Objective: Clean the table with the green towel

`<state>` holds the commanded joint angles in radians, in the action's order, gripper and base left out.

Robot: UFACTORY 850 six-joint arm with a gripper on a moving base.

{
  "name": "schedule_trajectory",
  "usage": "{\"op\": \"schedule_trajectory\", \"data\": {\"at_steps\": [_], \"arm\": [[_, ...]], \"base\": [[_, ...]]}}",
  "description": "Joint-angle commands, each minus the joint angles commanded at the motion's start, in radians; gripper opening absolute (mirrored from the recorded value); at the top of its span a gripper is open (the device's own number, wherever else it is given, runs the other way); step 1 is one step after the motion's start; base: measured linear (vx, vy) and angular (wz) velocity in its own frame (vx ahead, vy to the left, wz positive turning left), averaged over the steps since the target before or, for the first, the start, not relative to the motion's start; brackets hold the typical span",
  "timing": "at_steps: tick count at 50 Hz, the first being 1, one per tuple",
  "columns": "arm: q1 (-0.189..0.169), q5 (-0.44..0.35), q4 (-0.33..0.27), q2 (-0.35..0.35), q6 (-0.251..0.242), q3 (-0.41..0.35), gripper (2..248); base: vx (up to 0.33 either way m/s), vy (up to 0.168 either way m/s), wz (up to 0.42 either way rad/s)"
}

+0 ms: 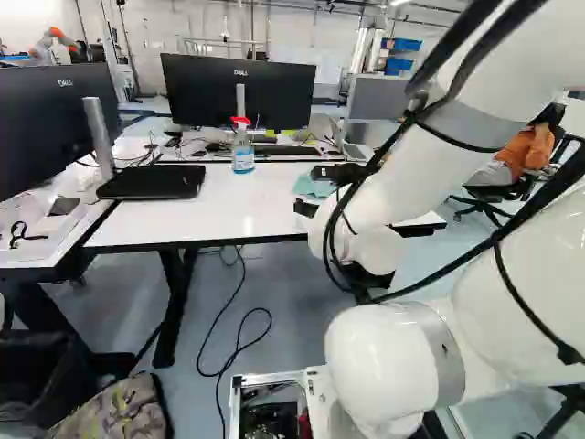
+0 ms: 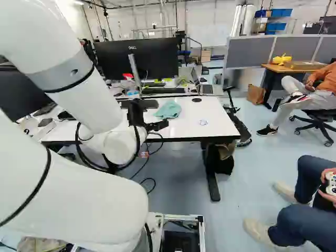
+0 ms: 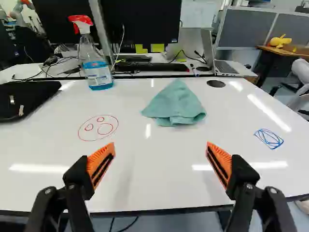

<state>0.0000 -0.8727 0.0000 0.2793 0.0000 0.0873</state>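
Grey floor, pale wall, and grey partition panels [image 2: 249,51] at upper right of the right base view. White-topped counter [image 3: 145,186] with a black edge spans the middle of the left base view. Black cable [image 1: 239,349] looped on the floor below it. Black pincer with orange pads [image 2: 160,114] near the counter's front edge, left of centre in the right base view; fingers spread wide, open. Teal-green cloth towel [image 3: 175,106] lies crumpled on the counter, upper middle of the right base view; in the wrist view, ahead of the pincer and apart from it, roughly in line with the gap. Its near side is bunched into a fold. Two marks on the white top: red-line oval with small rings inside [image 3: 105,128], on one side of the towel; blue scribbled oval [image 3: 269,138] on the other. Clear spray bottle with red head and blue liquid [image 3: 96,65] upright beyond the red mark. Black monitor [image 1: 228,91] and open grey laptop [image 3: 224,66] behind, the monitor at top centre of the left base view.
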Motion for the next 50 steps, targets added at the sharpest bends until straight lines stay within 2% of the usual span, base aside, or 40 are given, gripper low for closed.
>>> {"op": "schedule_trajectory", "data": {"at_steps": [1,50], "arm": [[-0.002,0.000,0.000,-0.024,0.000,0.020,247],[-0.025,0.005,0.000,-0.281,0.000,0.260,247]], "base": [[0.000,0.000,0.000],[0.001,0.000,0.000]]}}
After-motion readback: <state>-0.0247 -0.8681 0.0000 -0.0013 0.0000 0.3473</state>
